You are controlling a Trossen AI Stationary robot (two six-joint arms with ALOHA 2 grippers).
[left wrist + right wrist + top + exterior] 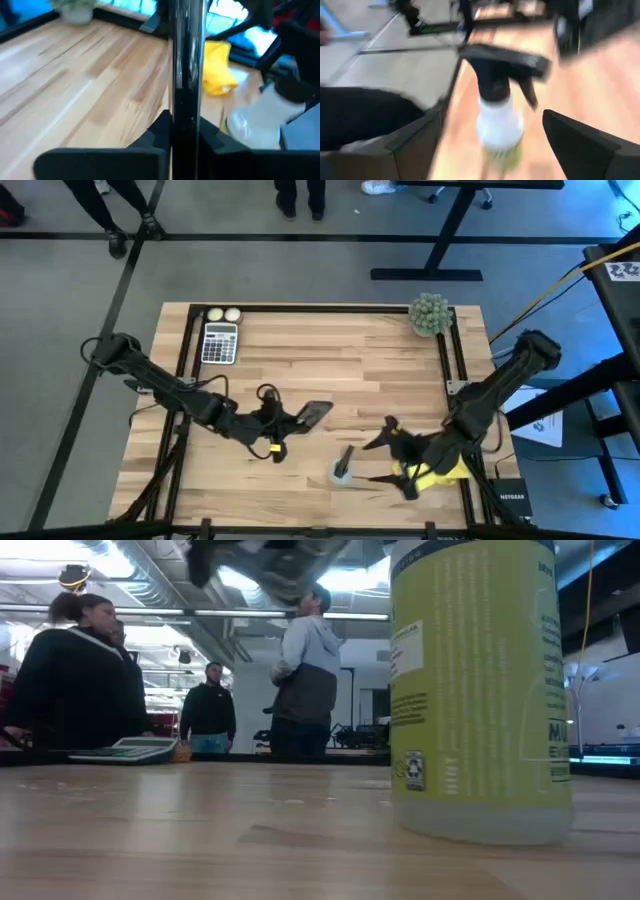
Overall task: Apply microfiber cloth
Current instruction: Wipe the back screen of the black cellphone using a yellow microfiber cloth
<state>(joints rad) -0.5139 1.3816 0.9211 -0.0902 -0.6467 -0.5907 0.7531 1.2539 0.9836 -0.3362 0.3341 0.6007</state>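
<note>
Left gripper (285,420): fingers clamped on one black phone (313,413), held edge-on between them above the middle of the wooden table (300,355).
Phone, wrist view (186,65): a dark glossy strip rising straight up from between the left fingers.
Right gripper (392,450): fingers spread apart over the near right part of the table, nothing between them (the wrist view shows a wide gap).
Microfiber cloth (440,472): one, bright yellow, bunched on the table just behind the right fingers, under that arm's wrist; from the left wrist it shows as a yellow heap (216,75) beyond and to one side of the held phone.
Spray bottle (343,468): one, black trigger head on a pale body, standing just ahead of the right fingertips and between the two grippers; it fills the low view (478,690).
Calculator (219,342): one, far left, well away from both sets of fingers.
Small pale balls (223,314): two, side by side beyond the calculator.
Green potted plant (430,314): one, far right corner.
People (305,670): four stand behind the table.
</note>
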